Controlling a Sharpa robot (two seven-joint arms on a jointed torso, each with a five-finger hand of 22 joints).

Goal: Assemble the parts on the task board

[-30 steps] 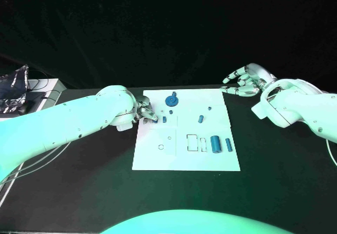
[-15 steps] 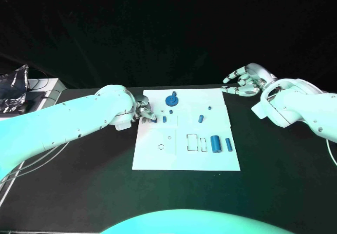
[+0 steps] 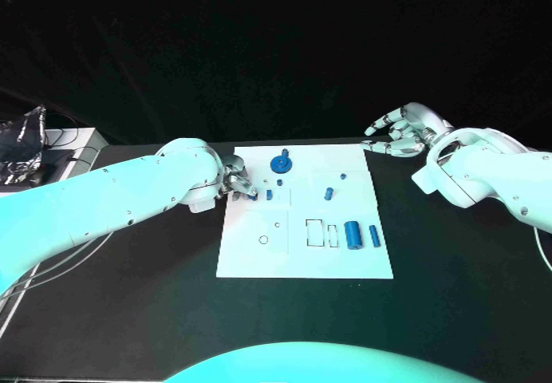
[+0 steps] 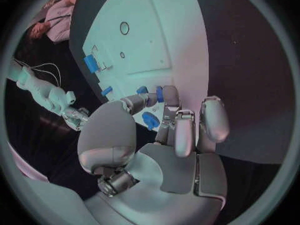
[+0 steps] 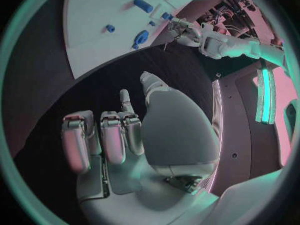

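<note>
task board (image 3: 301, 257), one white plate, lies mid-frame looking slightly wider than tall in the picture. left hand (image 3: 238, 183) sits at its upper left edge, fingertips pinching one small blue part (image 3: 254, 194). about six more blue parts lie across the upper and right areas, two cylinders (image 3: 353, 236) upright-aligned. right hand (image 3: 397, 133), upper right, is curled, holding nothing.

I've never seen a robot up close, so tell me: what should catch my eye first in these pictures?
First, the white task board in the middle of the black table, dotted with small blue parts such as the round blue piece near its far edge. Next, the left hand, whose fingers are at a small blue part by the board's left edge. The right hand hovers off the board's far right corner, holding nothing.
</note>
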